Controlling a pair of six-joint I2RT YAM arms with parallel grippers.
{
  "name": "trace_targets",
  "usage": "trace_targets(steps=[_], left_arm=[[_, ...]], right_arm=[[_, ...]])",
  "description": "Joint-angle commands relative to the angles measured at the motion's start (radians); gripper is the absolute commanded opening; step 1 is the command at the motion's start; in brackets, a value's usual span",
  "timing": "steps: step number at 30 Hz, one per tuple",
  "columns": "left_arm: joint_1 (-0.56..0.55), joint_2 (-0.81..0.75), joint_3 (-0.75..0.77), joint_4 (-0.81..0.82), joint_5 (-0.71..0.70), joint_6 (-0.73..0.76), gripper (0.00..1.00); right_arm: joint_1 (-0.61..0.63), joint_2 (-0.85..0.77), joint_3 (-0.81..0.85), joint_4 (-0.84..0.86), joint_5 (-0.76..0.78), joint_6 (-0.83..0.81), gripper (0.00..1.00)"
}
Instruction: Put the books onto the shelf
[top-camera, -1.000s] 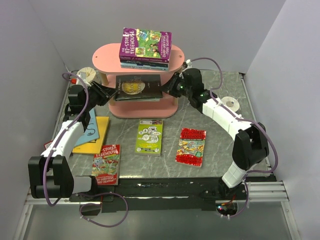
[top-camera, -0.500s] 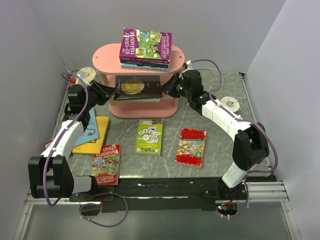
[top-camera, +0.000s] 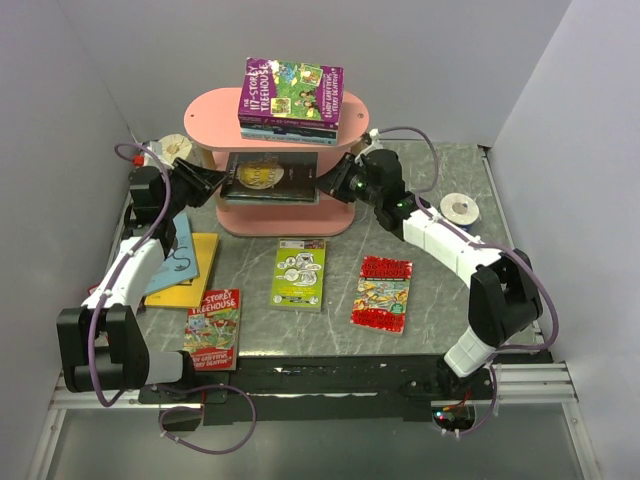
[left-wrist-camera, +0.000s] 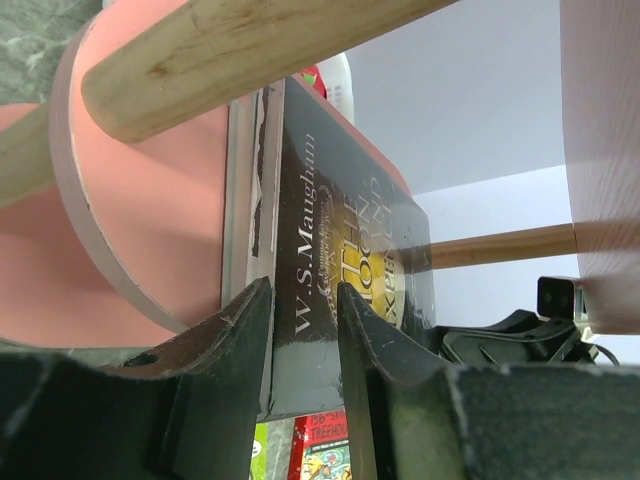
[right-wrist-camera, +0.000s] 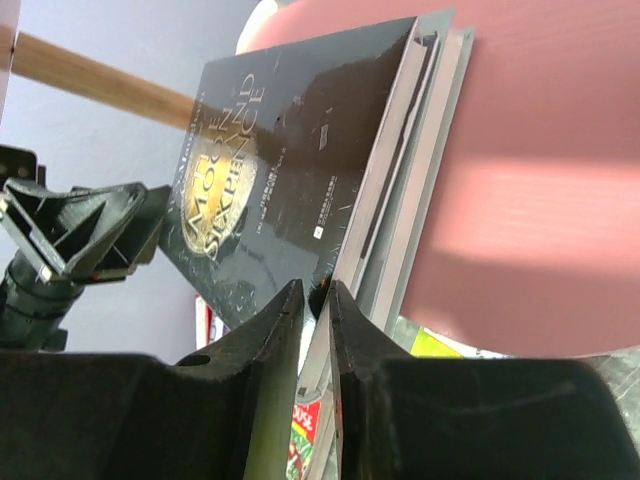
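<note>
The black book is lying on the shelf's middle board, its long axis running 9 to 3 o'clock. The left gripper is pinching its 9 o'clock edge and the right gripper its 3 o'clock edge, jaws barely parted. Seating it likely means pushing toward 12.

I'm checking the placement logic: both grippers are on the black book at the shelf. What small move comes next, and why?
Probably open only the right gripper and re-grip, while the left keeps its hold: the black book already lies flat on the grey books on the middle board.
</note>
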Motion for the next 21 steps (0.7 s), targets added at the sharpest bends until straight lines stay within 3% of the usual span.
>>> trace_targets(steps=[1,6,14,21], left_arm=[[-0.006,-0.012,0.018,0.072,0.057,-0.023,0.38],[-0.007,-0.03,0.001,0.077,0.057,-0.023,0.38],[-0.007,-0.058,-0.024,0.081,0.053,-0.026,0.39],[-0.006,-0.069,-0.041,0.086,0.05,-0.029,0.38]], right_arm=[[0.076,-0.037,-0.007,0.07,-0.137,-0.046,0.24],[0.07,-0.045,-0.018,0.068,-0.127,-0.045,0.25],[0.061,-0.12,-0.055,0.021,-0.064,-0.08,0.47],[0.061,-0.126,-0.084,0.024,-0.077,-0.08,0.47]])
